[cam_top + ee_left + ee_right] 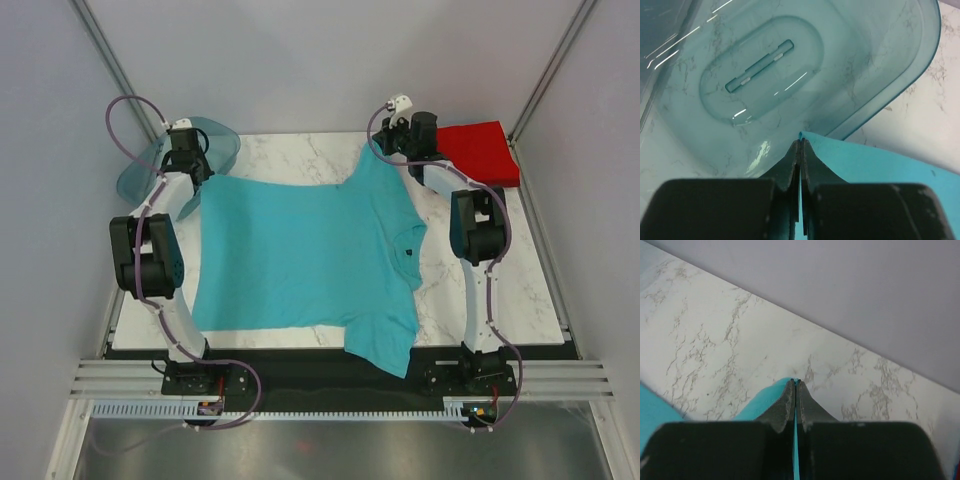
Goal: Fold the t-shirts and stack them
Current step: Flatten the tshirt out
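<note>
The turquoise t-shirt (300, 255) lies spread across the marble table, collar to the right, one sleeve hanging over the near edge. My left gripper (190, 160) is shut on its far-left hem corner; in the left wrist view the cloth (875, 162) is pinched between the closed jaws of the gripper (801, 142). My right gripper (392, 148) is shut on the far-right sleeve tip; in the right wrist view the cloth (762, 400) shows between the gripper's (795, 383) closed jaws. The red t-shirt (482, 150) sits as a folded square at the far right corner.
A translucent teal plastic tray (222, 140) lies at the far left corner, right under and beyond my left gripper; it fills the left wrist view (790, 65). The marble table (520, 290) is bordered by grey walls and a black front strip (300, 365).
</note>
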